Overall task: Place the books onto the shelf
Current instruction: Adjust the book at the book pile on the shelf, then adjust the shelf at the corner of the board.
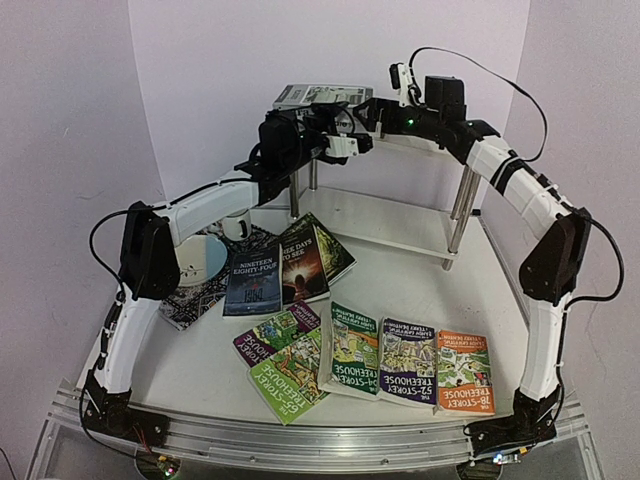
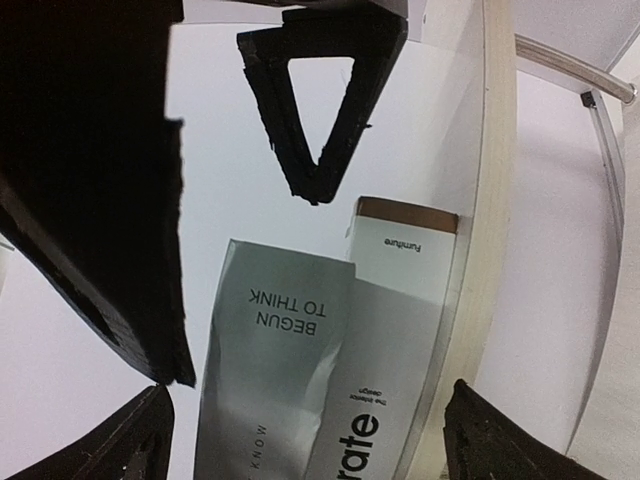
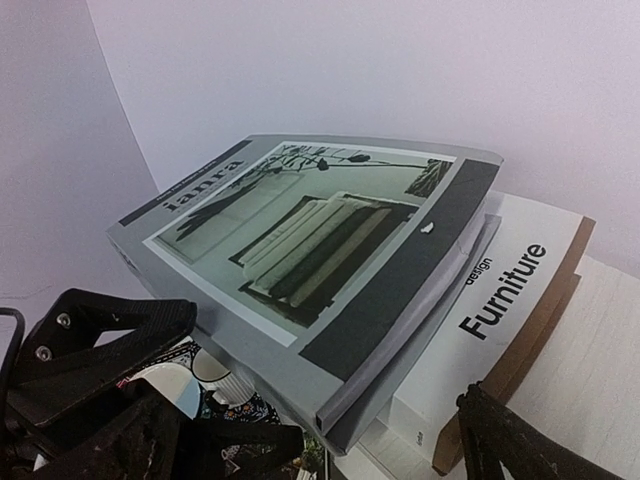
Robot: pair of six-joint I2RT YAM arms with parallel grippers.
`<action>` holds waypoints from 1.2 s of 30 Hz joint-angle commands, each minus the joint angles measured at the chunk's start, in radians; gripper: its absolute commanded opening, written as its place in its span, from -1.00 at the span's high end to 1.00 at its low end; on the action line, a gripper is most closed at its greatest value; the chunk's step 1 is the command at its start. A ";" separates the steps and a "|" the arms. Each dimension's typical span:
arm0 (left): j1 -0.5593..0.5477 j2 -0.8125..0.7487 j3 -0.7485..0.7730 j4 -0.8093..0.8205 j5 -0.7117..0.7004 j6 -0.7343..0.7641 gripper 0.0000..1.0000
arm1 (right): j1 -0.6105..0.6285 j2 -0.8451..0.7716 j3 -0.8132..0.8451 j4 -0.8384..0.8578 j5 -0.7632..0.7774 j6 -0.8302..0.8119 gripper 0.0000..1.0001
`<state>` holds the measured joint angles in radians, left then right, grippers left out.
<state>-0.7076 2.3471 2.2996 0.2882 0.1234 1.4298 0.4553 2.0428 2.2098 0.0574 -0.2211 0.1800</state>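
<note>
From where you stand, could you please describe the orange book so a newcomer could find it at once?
On the white table, a row of cartoon-covered paperbacks lies flat along the near edge, in front of the shelf. The orange book is at the right end of that row. It is the only orange cover; its neighbour is purple, the next one green.

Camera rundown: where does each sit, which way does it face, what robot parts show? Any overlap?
Top external: above and behind the bases, looking down and forward over the table; both arms show, left tool and right tool at the shelf.
Left wrist: on that wrist, looking onto the shelf top; its own fingers frame a grey book and the white Furniture book.
Right wrist: on that wrist, looking across the same stack; its fingers at the bottom corners.
Shared: both wrist views show the Furniture book.
</note>
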 commanded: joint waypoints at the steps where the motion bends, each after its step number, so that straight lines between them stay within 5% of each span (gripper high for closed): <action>1: -0.025 -0.143 -0.072 0.037 -0.017 -0.011 -0.97 | 0.005 -0.096 -0.029 0.057 -0.011 0.004 -0.97; 12: -0.080 -0.324 -0.327 0.051 -0.085 -0.023 -0.99 | 0.005 -0.198 -0.164 0.064 -0.002 0.006 -0.97; 16: -0.127 -0.434 -0.441 0.059 -0.157 -0.131 -0.99 | 0.005 -0.252 -0.236 0.070 0.013 0.008 -0.97; 22: -0.171 -0.647 -0.641 0.067 -0.253 -0.559 -0.98 | 0.005 -0.348 -0.372 0.074 0.064 0.034 -0.97; 26: -0.171 -0.718 -0.694 0.056 -0.493 -0.971 -0.82 | 0.005 -0.427 -0.484 0.089 0.131 0.075 -0.97; 36: -0.166 -0.976 -0.944 -0.013 -0.519 -1.428 -0.76 | 0.006 -0.608 -0.699 0.101 0.143 0.133 -0.97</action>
<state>-0.8761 1.4662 1.4141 0.3022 -0.3452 0.2691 0.4553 1.5262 1.5646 0.1052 -0.1019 0.2730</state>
